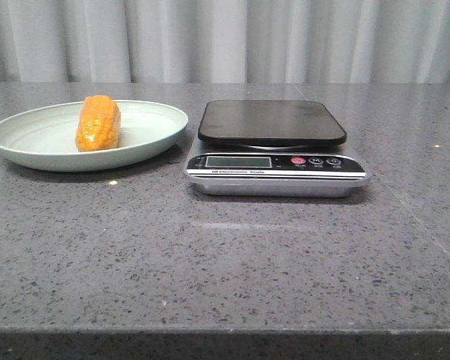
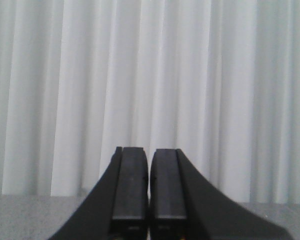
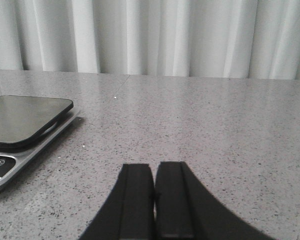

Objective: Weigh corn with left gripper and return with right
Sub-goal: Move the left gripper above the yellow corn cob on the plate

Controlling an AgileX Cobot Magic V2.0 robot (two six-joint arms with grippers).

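Open air above the corn, only the plate's low rim around.

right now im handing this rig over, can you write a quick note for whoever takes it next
Left end effector: shut, holding nothing, facing the curtain, not seen in the front view.
Right end effector: shut, holding nothing, low over bare table to the right of the scale.
The corn lies in the pale green plate, left of the scale.
The scale platform has nothing on it; its display cannot be read.
Done: nothing yet.
Left: the left end effector picks the corn and sets it on the scale, then the right one returns it to the plate.
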